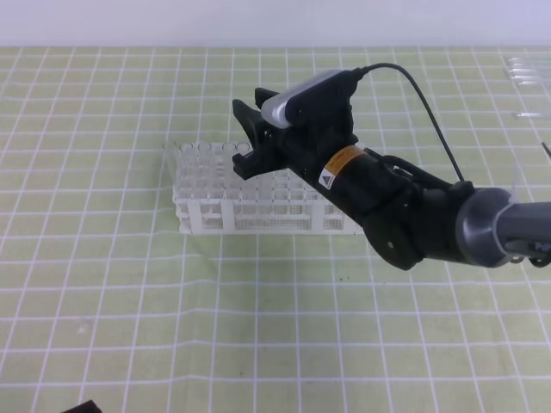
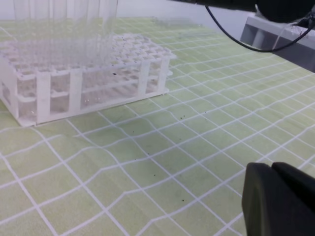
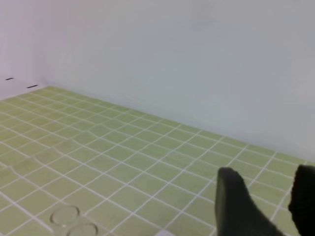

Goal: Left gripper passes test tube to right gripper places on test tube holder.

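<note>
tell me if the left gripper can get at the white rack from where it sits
Probably yes. The left gripper sits low and shut, with only bare green checked mat between it and the rack.

orange-white warning label (image 1: 343, 165) with black triangle sign on right arm's wrist, wording unreadable

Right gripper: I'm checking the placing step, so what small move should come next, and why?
Probably lift straight up and back off. The right gripper stands open above the test tube holder, nothing shows between its fingers, and clear tubes already stand in the rack.
</note>
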Motion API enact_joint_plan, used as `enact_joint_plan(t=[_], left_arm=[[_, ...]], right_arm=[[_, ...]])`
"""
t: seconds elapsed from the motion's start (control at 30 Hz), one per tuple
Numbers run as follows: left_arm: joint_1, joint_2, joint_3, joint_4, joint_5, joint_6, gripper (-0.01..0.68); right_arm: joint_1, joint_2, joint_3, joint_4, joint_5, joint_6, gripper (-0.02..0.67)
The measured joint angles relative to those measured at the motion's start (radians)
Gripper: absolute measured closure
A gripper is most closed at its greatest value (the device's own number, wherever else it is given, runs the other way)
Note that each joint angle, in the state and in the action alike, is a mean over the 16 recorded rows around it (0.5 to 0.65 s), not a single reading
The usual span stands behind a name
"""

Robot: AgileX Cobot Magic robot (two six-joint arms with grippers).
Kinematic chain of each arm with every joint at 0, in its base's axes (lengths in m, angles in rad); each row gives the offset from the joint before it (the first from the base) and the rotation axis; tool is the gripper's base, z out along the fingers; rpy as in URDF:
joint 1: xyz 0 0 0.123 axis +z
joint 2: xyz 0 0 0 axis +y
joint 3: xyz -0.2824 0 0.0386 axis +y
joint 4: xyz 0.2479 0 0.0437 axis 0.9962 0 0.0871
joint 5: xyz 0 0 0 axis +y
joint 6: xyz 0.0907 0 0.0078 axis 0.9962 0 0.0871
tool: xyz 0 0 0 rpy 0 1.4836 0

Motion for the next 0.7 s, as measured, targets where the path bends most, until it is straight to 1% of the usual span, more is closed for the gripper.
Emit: enact_joint_plan(t=[0.17,0.27,0.47,0.7], left_arm=[[0.0,0.001,-0.001,0.0,0.001,0.0,0.675],[0.0,0.0,0.0,0.0,0.0,0.0,0.675],[0.0,-0.002,0.002,0.0,-0.001,0.0,0.675],[0.0,-0.003,0.003,0.0,-0.002,0.0,0.675]], right_arm=[[0.0,-0.082,0.025,-0.037,0.067,0.009,0.416],[0.0,-0.159,0.062,-0.059,0.106,0.016,0.436],[0.0,-0.364,0.189,-0.093,0.169,0.03,0.516],[0.0,-0.627,0.395,-0.095,0.229,0.036,0.617]])
